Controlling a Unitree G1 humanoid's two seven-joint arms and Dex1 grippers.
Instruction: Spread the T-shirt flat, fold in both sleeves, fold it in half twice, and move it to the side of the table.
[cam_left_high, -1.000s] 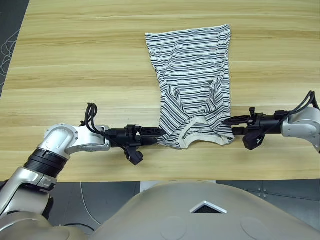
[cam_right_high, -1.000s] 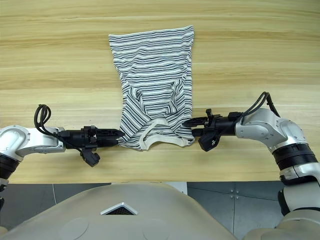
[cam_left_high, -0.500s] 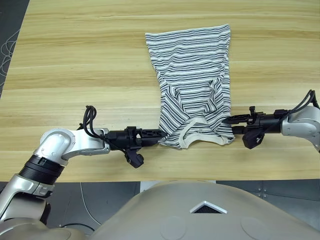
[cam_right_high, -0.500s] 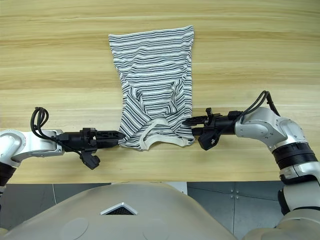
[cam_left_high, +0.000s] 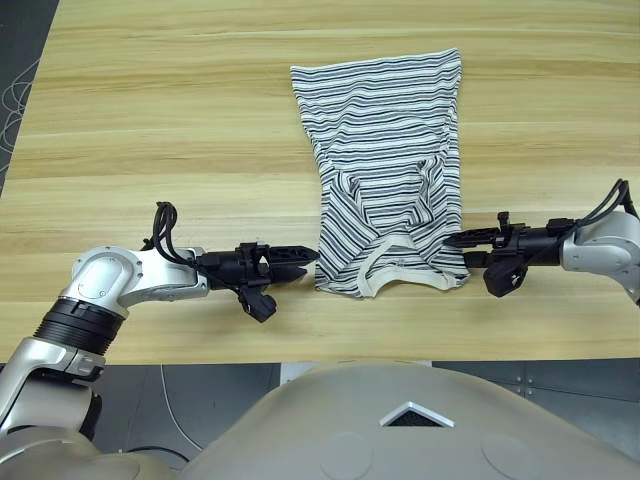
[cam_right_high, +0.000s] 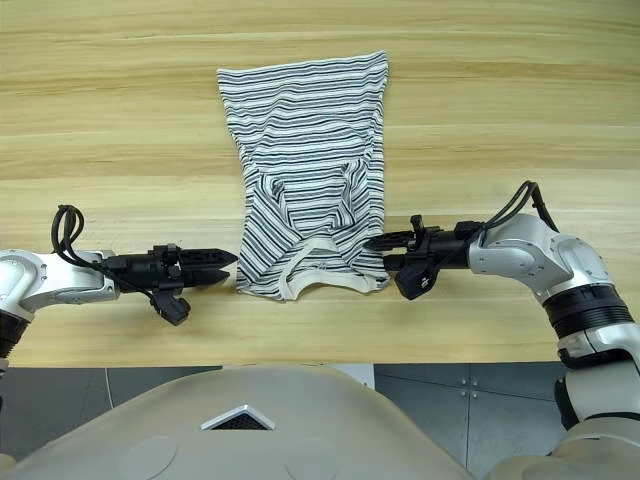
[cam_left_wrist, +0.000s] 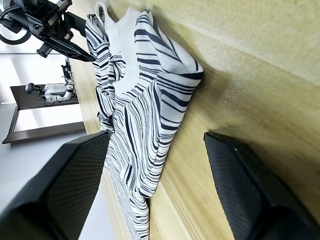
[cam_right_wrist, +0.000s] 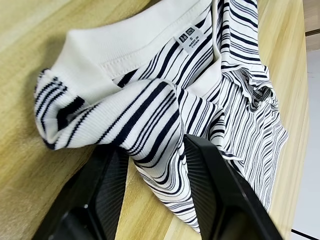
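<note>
A black-and-white striped T-shirt (cam_left_high: 385, 150) lies lengthwise on the wooden table (cam_left_high: 150, 120), sleeves tucked in and its white collar (cam_left_high: 385, 262) nearest me. My left gripper (cam_left_high: 308, 260) is open just off the shirt's near left corner (cam_left_wrist: 165, 80), holding nothing. My right gripper (cam_left_high: 450, 240) rests at the near right corner. In the right wrist view its fingers (cam_right_wrist: 205, 180) stand a little apart, with the shirt's loose edge (cam_right_wrist: 150, 115) lying between them, unpinched.
The table's near edge (cam_left_high: 300, 345) runs just below both arms. Bare wood stretches to the left of the shirt and to its right (cam_left_high: 550, 120). A dark floor strip (cam_left_high: 20, 60) shows past the table's left end.
My left gripper has let go of the shirt's near left corner, opened and drawn back to the left. The right gripper has barely shifted.
</note>
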